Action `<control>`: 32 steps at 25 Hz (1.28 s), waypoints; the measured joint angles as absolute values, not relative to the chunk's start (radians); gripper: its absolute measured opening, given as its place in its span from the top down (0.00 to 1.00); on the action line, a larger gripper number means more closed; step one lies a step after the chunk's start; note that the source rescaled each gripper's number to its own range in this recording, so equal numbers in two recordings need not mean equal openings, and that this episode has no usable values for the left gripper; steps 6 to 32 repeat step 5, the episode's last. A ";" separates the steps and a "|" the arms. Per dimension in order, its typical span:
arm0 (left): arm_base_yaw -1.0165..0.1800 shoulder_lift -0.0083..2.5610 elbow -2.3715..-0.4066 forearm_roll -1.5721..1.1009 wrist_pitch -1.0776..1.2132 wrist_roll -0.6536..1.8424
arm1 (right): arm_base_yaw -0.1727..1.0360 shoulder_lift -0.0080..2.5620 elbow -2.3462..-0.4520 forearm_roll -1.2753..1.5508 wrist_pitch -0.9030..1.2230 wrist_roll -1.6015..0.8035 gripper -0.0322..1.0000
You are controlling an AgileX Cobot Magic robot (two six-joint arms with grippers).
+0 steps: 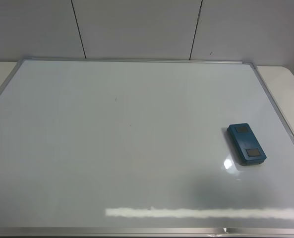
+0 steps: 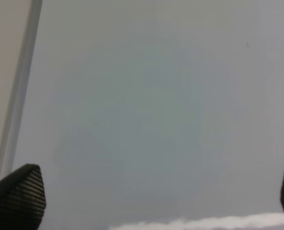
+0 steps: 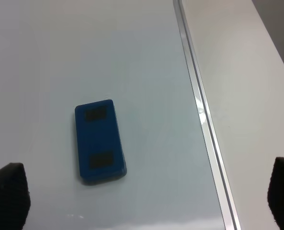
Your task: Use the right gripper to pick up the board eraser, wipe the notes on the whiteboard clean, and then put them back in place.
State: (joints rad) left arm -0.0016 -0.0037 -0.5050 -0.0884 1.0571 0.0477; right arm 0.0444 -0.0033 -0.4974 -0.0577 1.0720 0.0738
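Glossy white board [image 1: 137,148] w/ thin silver frame fills the overhead frame; a tiny dark speck [image 1: 115,98] left of center, a bright light streak along the bottom edge. Teal rounded-rectangle eraser [image 1: 246,144] w/ two grey square patches lies flat at right, near the frame's right rail. Left gripper [image 2: 161,191]: textured black fingertips at both lower corners of its wrist view, jaws wide, only board between. Right gripper [image 3: 146,196]: black tips at both lower corners, jaws wide; eraser [image 3: 99,141] ahead of them, nearer the left tip, untouched.
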 joint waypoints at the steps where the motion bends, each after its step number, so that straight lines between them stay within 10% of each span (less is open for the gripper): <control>1: -0.002 -0.004 -0.505 -0.088 1.057 0.048 | 0.044 -0.003 -0.497 -0.058 1.072 0.074 0.00; 32: -0.002 -0.004 -0.505 -0.088 1.057 0.048 | 0.044 -0.003 -0.497 -0.058 1.072 0.074 0.00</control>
